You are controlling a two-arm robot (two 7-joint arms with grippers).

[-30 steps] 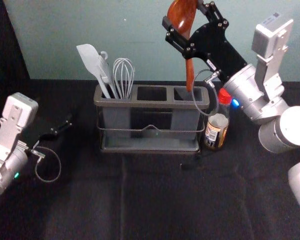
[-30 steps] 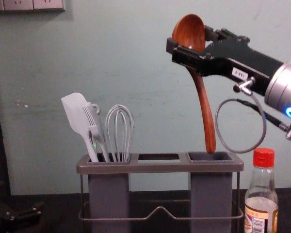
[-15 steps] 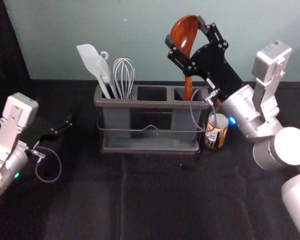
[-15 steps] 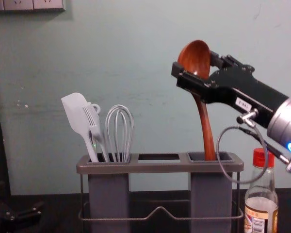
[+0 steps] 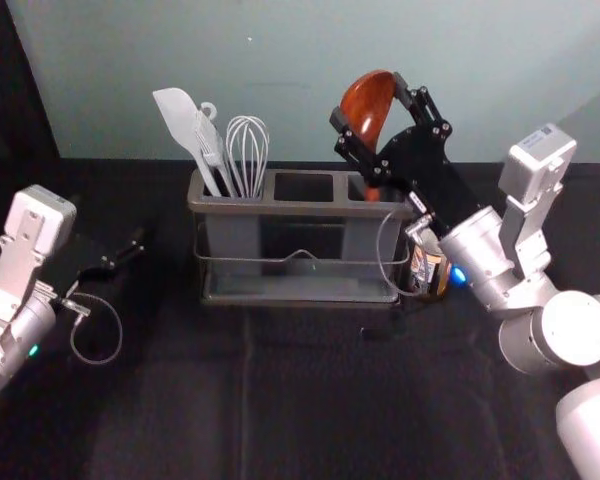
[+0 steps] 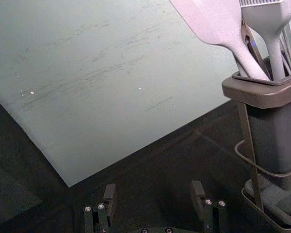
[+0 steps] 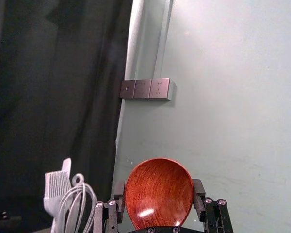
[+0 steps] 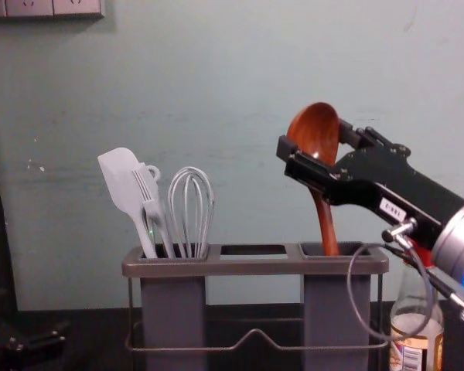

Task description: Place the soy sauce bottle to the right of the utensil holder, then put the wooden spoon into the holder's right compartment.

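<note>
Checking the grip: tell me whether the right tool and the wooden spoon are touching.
Touching. The right wrist view shows the right tool with a finger against each side of the wooden spoon's bowl.

We see reddish-brown grain on the wooden spoon [image 8: 313, 133], a red cap [image 8: 424, 256] on the soy sauce bottle [image 8: 409, 311], black barcode stripes on its label [image 8: 411, 357], a brown-grey utensil holder [image 8: 255, 267], and a pale grey spatula [image 8: 124, 182] and whisk [image 8: 189, 209].
</note>
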